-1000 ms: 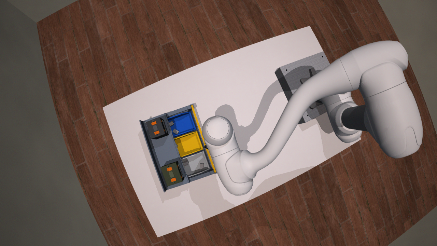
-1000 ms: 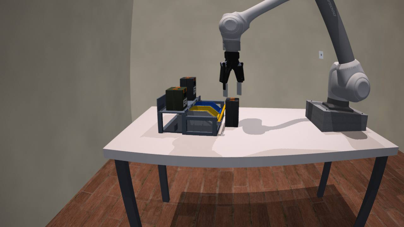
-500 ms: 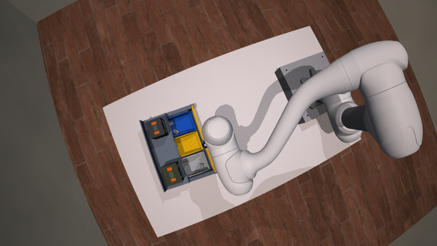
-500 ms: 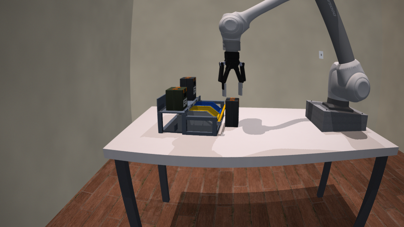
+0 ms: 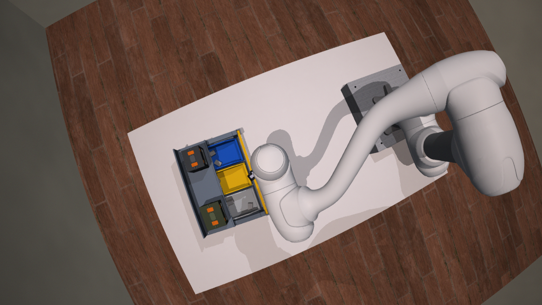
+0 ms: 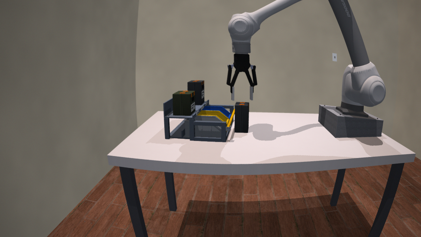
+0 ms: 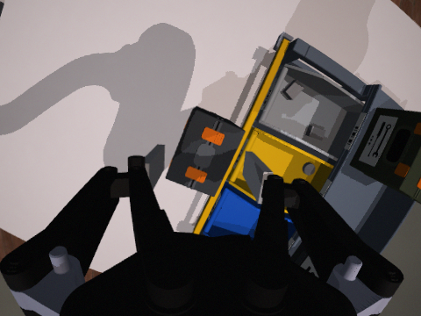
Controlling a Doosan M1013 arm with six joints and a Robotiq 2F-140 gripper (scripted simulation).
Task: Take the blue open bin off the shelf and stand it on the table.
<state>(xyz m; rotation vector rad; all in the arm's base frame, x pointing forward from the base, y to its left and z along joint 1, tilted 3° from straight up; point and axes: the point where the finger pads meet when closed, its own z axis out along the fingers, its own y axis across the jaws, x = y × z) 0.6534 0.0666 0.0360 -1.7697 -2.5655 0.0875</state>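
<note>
The blue open bin (image 5: 224, 150) (image 6: 216, 109) (image 7: 237, 213) sits at one end of the lower level of a grey shelf (image 5: 200, 185) (image 6: 167, 123), with small grey parts (image 5: 217, 162) in it. A yellow bin (image 5: 233, 178) (image 6: 210, 115) (image 7: 281, 153) is beside it, then a clear grey bin (image 5: 244, 203) (image 6: 206, 126) (image 7: 310, 108). My gripper (image 6: 241, 95) (image 7: 204, 160) is open and empty. It points down, just above a black box (image 6: 241, 116) (image 7: 205, 149) that stands on the table against the shelf's front. In the top view the wrist hides the gripper and this box.
A yellow bar (image 5: 246, 151) (image 7: 266, 94) runs along the shelf's front. A black box (image 5: 194, 158) (image 6: 196, 91) and a dark green box (image 5: 213, 216) (image 6: 182, 103) (image 7: 398, 149) stand on the shelf's top level. The arm's grey base block (image 5: 373, 94) (image 6: 348, 123) is at the table's other end.
</note>
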